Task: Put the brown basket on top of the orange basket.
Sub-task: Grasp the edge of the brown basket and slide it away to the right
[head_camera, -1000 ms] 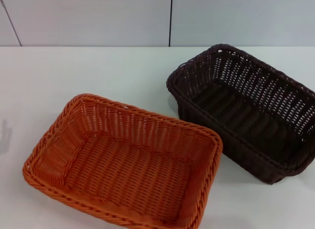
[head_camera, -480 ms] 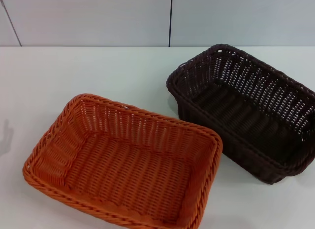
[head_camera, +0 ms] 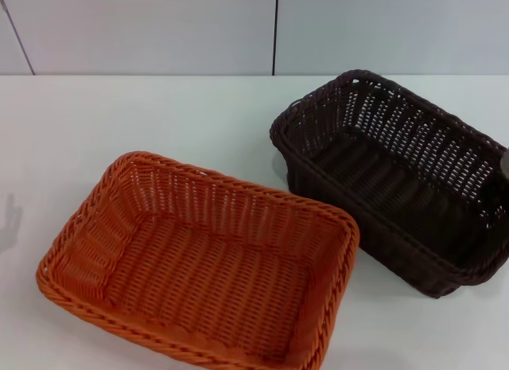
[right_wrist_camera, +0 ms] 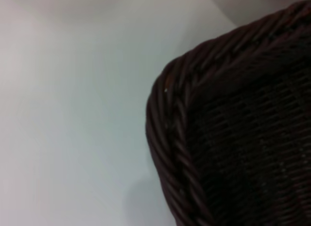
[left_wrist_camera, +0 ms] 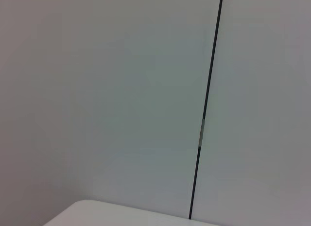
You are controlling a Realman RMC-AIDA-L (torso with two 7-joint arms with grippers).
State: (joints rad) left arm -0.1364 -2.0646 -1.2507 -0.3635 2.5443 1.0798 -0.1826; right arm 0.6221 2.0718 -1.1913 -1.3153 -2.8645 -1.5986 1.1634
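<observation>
**Brown basket: my right arm arrives at its far right side**

Brown basket (head_camera: 394, 179) sits on the table (head_camera: 159, 115) to the right and a little behind the orange basket (head_camera: 203, 262), their near corners close but apart. A second ago nothing of me showed in the head view; now a dark sliver of my right gripper (head_camera: 503, 175) has come in at the right edge, level with the basket's right rim. My right wrist camera looks closely at a braided corner of that rim (right_wrist_camera: 177, 138), so I judge I am closing in for a grasp there. Nothing is lifted yet, and both baskets lie where they were.

How far my right fingers are open I cannot tell, and they hold nothing that I can see. My left gripper is out of sight; its camera shows only the wall (left_wrist_camera: 107, 99) and a table corner.

Both baskets are empty, and nothing stands between them. The orange one lies askew, so I expect to turn the brown one to match.
</observation>
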